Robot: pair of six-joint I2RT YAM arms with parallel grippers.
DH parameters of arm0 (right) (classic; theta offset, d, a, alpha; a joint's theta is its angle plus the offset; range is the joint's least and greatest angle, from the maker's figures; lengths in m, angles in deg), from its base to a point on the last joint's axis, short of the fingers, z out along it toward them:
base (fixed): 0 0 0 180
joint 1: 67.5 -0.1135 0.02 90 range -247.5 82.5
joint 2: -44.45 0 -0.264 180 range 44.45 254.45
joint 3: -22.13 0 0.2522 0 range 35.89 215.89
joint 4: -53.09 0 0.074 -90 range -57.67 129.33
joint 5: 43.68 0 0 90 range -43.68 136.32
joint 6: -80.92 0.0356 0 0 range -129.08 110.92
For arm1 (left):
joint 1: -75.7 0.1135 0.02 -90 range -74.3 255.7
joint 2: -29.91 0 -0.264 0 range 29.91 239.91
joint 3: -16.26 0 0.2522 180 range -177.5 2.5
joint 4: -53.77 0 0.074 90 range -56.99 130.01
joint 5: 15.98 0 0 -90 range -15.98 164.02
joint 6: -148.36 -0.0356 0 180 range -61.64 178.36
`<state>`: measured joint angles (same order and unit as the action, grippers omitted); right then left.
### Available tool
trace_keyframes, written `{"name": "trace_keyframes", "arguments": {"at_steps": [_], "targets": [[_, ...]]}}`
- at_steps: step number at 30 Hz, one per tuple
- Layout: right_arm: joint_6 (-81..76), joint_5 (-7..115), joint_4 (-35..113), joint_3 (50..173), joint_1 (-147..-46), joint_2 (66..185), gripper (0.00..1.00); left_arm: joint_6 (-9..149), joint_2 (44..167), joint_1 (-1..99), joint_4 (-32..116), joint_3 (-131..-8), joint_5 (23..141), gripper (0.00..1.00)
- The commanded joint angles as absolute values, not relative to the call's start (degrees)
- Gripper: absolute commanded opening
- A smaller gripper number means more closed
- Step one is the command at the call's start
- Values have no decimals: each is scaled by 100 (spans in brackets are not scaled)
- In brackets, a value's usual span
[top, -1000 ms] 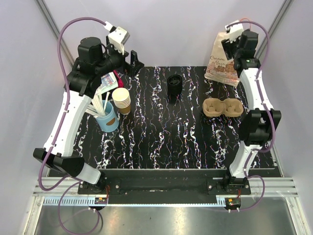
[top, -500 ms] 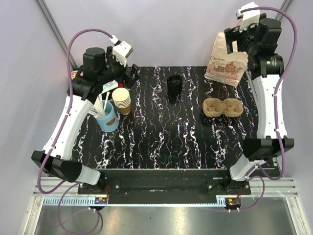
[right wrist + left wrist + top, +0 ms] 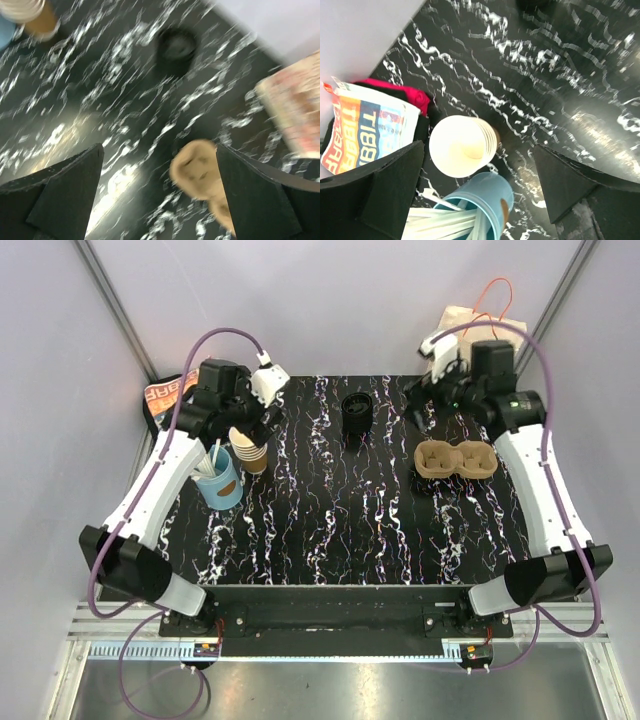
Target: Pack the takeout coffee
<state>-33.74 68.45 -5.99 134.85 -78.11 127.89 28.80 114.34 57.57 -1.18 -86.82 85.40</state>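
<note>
A stack of black cup lids stands at the back middle of the black marbled table and shows blurred in the right wrist view (image 3: 176, 46). A brown two-hole cup tray (image 3: 457, 460) lies to its right, both holes bare. My right gripper (image 3: 425, 405) hovers open behind the tray, between the lids and the tray, holding nothing (image 3: 160, 195); one tray hole (image 3: 200, 167) shows between its fingers. My left gripper (image 3: 248, 418) hangs open and holds nothing over the stacked cups at the left (image 3: 477, 192).
A stack of lidless paper cups (image 3: 250, 448) (image 3: 462, 150) stands beside a blue cup of white sticks (image 3: 221, 482) (image 3: 480, 210). An orange printed packet (image 3: 165, 392) (image 3: 365, 130) lies at the back left. A paper bag (image 3: 470, 320) (image 3: 295, 110) stands at the back right.
The left arm has come down and the right has swung inward. The left gripper came over the cup stack and blue cup. The right gripper left the paper bag and moved toward the tray.
</note>
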Motion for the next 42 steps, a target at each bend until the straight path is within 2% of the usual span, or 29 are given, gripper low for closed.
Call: {"name": "trace_keyframes", "arguments": {"at_steps": [1,3,9,14,21,29,38,42], "targets": [[-3509,7207,-743,12942,-7998,12663,100,2541,11736,5794,-139,-8724,8237,96],[-3518,7268,-725,12714,-8024,12637,99,2479,11859,5803,-192,-8733,8237,90],[-3466,7347,-611,12326,-8051,12566,98,2453,12236,5891,-472,-8873,8263,81],[-3413,7391,-558,12229,-8059,12575,98,2619,12536,5970,-806,-9119,8299,66],[-3395,7427,-549,12185,-8077,12628,97,2716,12808,6023,-833,-9207,8272,60],[-3369,7427,-479,12088,-8086,12601,96,2734,13011,6040,-842,-9313,8299,45],[-3343,7427,-435,12053,-8095,12593,95,2725,13099,6058,-886,-9330,8290,41],[-3342,7418,-426,12027,-8095,12593,95,2708,13125,6084,-904,-9348,8290,34]]}}
